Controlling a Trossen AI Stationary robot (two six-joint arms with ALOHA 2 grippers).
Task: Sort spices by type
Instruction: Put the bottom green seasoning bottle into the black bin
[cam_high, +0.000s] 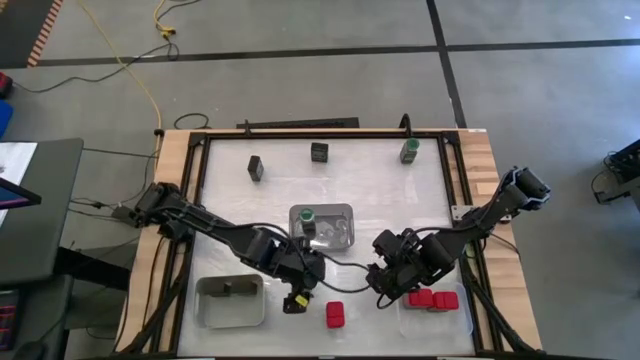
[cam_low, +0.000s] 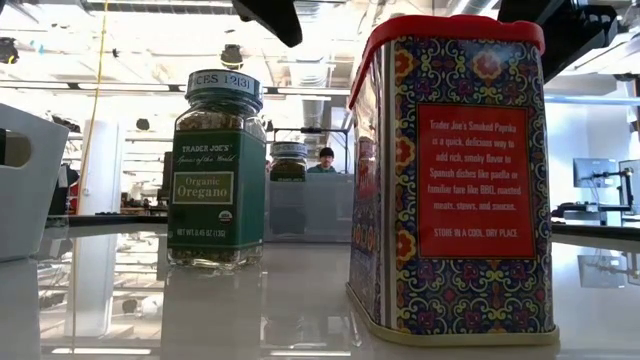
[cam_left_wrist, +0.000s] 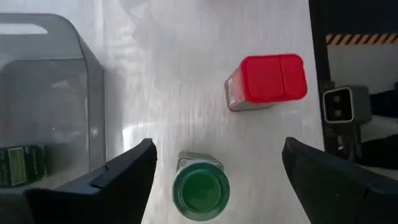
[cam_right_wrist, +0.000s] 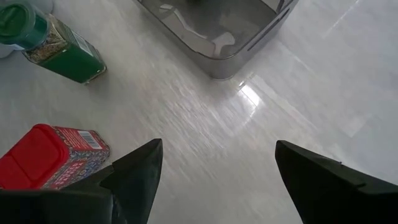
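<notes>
The landmark here is the grey tray in the middle of the white table (cam_high: 345, 185), the middle tray (cam_high: 335, 236). Inside it stands 1 round glass jar with a green lid (cam_high: 308, 216).

The left gripper (cam_high: 297, 300) hangs below this tray toward the near table edge, and its 2 dark fingers stand wide apart, holding nothing. Between the fingers, in the left wrist view, stands a green-lidded oregano jar (cam_left_wrist: 200, 188) upright on the table, and it touches neither finger. In the high view this jar is hidden under the gripper (I think only a bit of yellow there belongs to the arm). Just beside the gripper, a little farther from the middle tray, stands a red-topped patterned paprika tin (cam_high: 335, 315), upright and alone.

The right gripper (cam_high: 385, 290) hangs to the right of the red tin, also below the middle tray. Its fingers are spread and empty over bare table.

Right of that gripper, a clear tray at the near right corner (cam_high: 455, 315) holds 2 red-topped tins (cam_high: 432, 298). A grey tray at the near left (cam_high: 230, 300) seems to hold a dark item, but this is not clear.

Beyond the middle tray, near the far edge, stand 2 dark rectangular containers (cam_high: 256, 168) (cam_high: 319, 152) and 1 more green-lidded jar (cam_high: 409, 151), well apart.
</notes>
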